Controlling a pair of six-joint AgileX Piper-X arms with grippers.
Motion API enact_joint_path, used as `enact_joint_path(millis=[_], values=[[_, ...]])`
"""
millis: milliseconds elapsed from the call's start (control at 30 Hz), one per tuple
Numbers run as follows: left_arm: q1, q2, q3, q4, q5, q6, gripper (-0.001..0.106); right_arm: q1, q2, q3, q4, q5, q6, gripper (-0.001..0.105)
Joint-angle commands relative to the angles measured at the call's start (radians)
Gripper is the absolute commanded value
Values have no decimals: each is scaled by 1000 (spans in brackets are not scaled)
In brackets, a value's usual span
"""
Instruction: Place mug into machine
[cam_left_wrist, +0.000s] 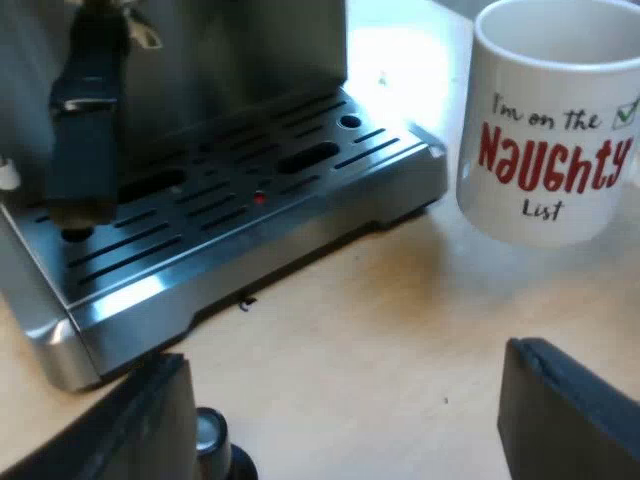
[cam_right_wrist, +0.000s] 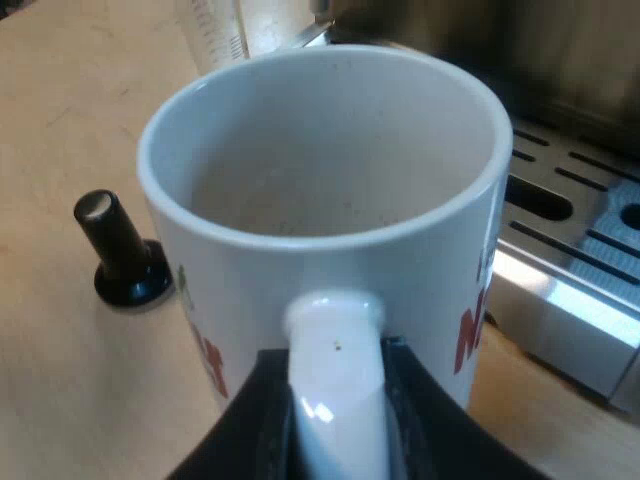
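A white mug (cam_left_wrist: 550, 130) with red "Naughty List" lettering stands upright beside the corner of the espresso machine's slotted metal drip tray (cam_left_wrist: 250, 215). My right gripper (cam_right_wrist: 335, 425) is shut on the mug's handle (cam_right_wrist: 335, 370), and the mug (cam_right_wrist: 320, 170) is empty inside. I cannot tell whether its base touches the table. The drip tray (cam_right_wrist: 570, 250) lies just beyond the mug. My left gripper (cam_left_wrist: 350, 440) is open low over the wooden table, short of the tray, with nothing between its fingers (cam_left_wrist: 565, 405).
The holder's dark handle (cam_left_wrist: 85, 130) juts out over the drip tray. A tamper with a black knob (cam_right_wrist: 118, 250) stands on the table near the mug, and its top (cam_left_wrist: 210, 435) is close to one left finger. A measuring glass (cam_right_wrist: 215, 30) stands behind the mug.
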Motion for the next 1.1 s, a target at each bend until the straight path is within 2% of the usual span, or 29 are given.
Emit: enact_joint_path(millis=[33, 267, 367, 400, 467, 533, 567, 633, 833, 1000, 1100], values=[[2, -1, 33, -60, -18, 3, 65, 3, 53, -23, -146, -2, 31, 0], [12, 11, 92, -143, -21, 3, 65, 3, 152, -23, -238, -2, 34, 0], [74, 40, 105, -174, -2, 3, 64, 3, 182, -23, -282, -2, 39, 0], [114, 57, 105, -177, 29, 3, 64, 3, 192, -23, -296, 1, 39, 0], [174, 83, 105, -193, 133, 6, 61, 3, 207, -23, -317, 7, 39, 0], [258, 115, 105, -217, 268, 41, 60, 3, 227, -23, -340, 11, 39, 0], [279, 120, 105, -217, 289, 46, 60, 3, 232, -23, -344, 16, 39, 0], [346, 145, 105, -217, 376, 81, 60, 3, 255, -23, -356, 37, 39, 0], [377, 153, 105, -217, 383, 166, 60, 3, 319, -23, -437, 55, 39, 0], [377, 153, 105, -217, 387, 169, 60, 3, 380, -23, -503, 62, 39, 0], [377, 153, 105, -217, 417, 169, 64, 3, 422, -23, -553, 62, 39, 0]])
